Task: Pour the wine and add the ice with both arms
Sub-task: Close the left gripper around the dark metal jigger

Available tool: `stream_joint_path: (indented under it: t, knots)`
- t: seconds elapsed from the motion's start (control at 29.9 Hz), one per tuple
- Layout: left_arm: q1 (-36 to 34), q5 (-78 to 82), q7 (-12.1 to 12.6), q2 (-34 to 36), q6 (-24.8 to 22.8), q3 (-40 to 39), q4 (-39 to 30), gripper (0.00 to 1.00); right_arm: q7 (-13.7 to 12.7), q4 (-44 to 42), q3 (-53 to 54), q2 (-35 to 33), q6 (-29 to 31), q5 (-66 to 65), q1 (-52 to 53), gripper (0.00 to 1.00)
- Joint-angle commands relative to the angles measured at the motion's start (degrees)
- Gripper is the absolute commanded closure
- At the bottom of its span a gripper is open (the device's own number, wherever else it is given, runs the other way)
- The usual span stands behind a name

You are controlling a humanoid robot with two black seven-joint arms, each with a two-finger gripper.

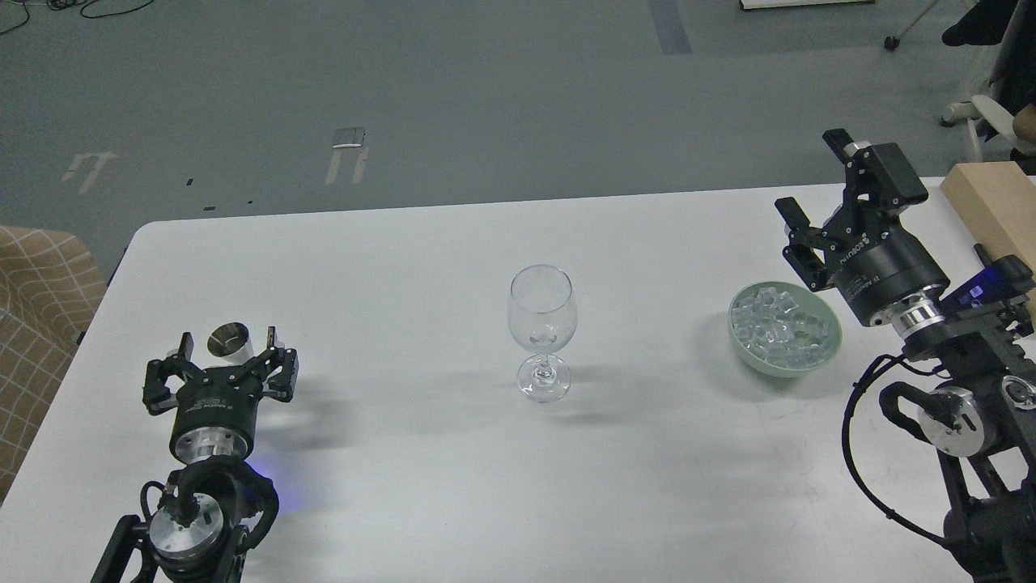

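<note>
Black left gripper [228, 338] spread wide around the metal jigger [229, 340]; right gripper [813, 176] wide open, empty.

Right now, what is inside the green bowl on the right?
The green bowl holds a heap of clear ice cubes, filling it to about the rim. The cubes cover the bottom of the bowl, so anything beneath them cannot be seen.
</note>
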Motion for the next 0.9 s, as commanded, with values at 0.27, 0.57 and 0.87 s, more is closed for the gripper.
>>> stream_joint_path:
  t: [0.27, 0.57, 0.87]
  knots:
    - [-2.1, 0.4, -2.2, 0.0, -0.8, 0.1, 2.7, 0.14, 0.0, -0.4, 0.0, 0.0, 0.0, -0.1, 0.2, 0.0]
    - [-1.0, 0.6, -2.4, 0.0, -1.2, 0.1, 2.3, 0.29, 0.0, -1.1, 0.0, 0.0, 0.0, -0.1, 0.6, 0.0]
    - [0.5, 0.7, -2.5, 0.0, -4.1, 0.4, 2.0, 0.36, 0.0, -1.2, 0.0, -0.2, 0.0, -0.1, 0.6, 0.0]
